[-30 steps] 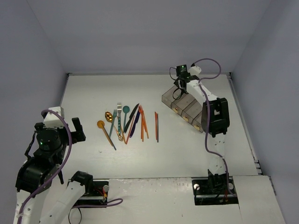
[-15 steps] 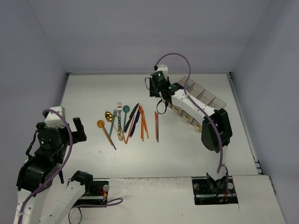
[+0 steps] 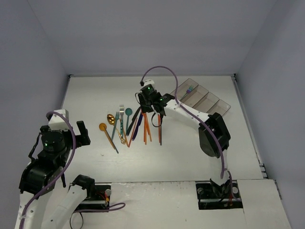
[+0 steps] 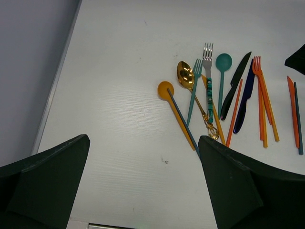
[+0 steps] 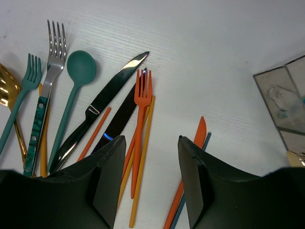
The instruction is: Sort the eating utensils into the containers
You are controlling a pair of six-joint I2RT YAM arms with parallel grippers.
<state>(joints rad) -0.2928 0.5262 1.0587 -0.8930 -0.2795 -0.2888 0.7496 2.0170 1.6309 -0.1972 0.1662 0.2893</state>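
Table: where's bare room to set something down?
Bare: the far strip between left wall and utensils, and the near stretch toward the arm bases. Crowded: the middle, utensils fanned under the right end effector.

White table (image 3: 95,95) bearing cutlery (image 3: 131,124) and bins (image 3: 206,98)
Forks, knives and spoons lie fanned near the middle; the joined clear bins sit well apart, far right.
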